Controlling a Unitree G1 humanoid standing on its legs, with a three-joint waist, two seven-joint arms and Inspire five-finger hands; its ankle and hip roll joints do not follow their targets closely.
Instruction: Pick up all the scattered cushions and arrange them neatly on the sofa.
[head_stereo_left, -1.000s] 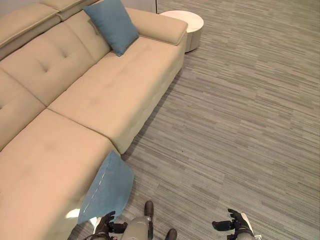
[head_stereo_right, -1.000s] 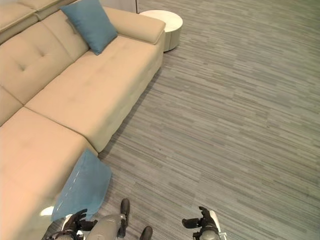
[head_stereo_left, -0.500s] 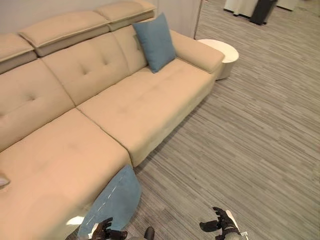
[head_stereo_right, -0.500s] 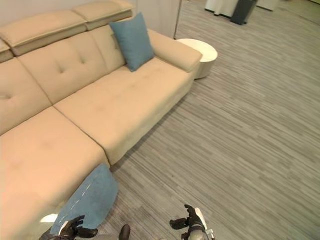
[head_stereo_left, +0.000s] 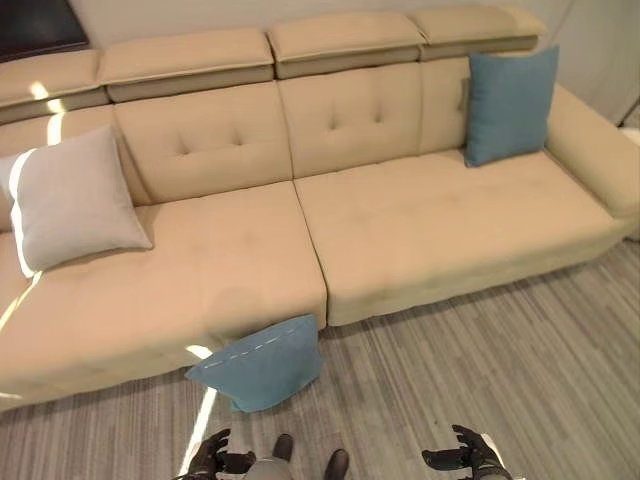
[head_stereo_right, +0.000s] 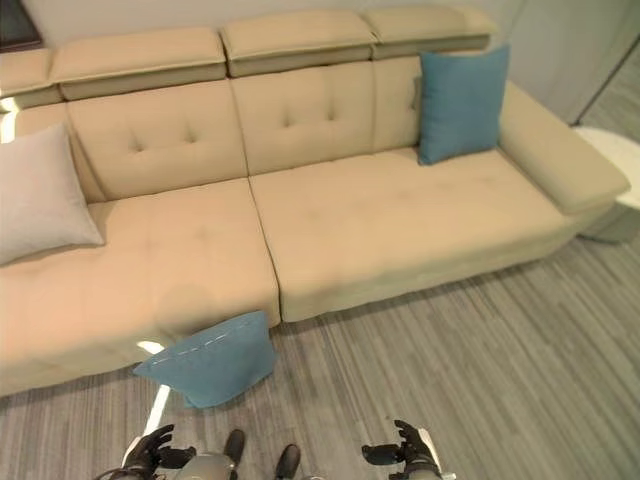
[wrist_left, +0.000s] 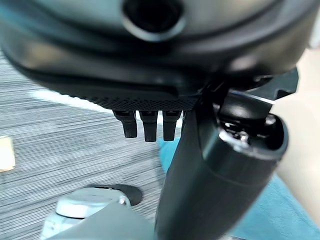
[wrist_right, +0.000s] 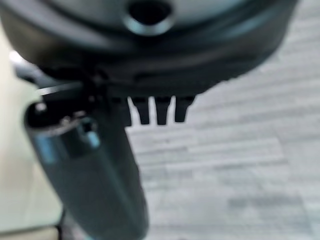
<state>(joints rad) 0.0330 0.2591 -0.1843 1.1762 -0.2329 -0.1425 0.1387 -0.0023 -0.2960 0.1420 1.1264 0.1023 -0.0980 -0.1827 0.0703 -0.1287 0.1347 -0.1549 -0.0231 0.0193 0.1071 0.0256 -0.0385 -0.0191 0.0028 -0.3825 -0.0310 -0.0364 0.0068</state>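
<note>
Beige upholstery runs across nearly the whole width ahead of me: the sofa (head_stereo_left: 400, 220), with tufted back panels and headrest pads along its rear edge. Against its back at the right end, next to the armrest, a blue cushion (head_stereo_left: 510, 105) stands upright. At the sofa's left end a pale grey cushion (head_stereo_left: 70, 205) leans on the back, partly crossed by a bar of sunlight.

Down on the striped grey carpet (head_stereo_left: 500, 360) lies the cushion not yet tidied, a second blue cushion (head_stereo_left: 262, 362). It is tipped against the sofa's front edge, just where the two seat sections meet, with its upper corner touching the base and its lower edge on the floor. A strip of light falls on the carpet beside it.

At the sofa's far right corner, past the armrest, a round white side table (head_stereo_right: 618, 170) is cut off by the edge of the right eye view.

My left hand (head_stereo_left: 215, 458) hangs low, near the fallen cushion but apart from it, fingers loosely spread and holding nothing. My right hand (head_stereo_left: 462, 458) hangs over bare carpet, well apart from the cushion, fingers likewise relaxed and empty. In the left wrist view short straight fingertips (wrist_left: 150, 129) point at the carpet, with blue cloth showing just beyond the thumb; how close it is I cannot tell.
</note>
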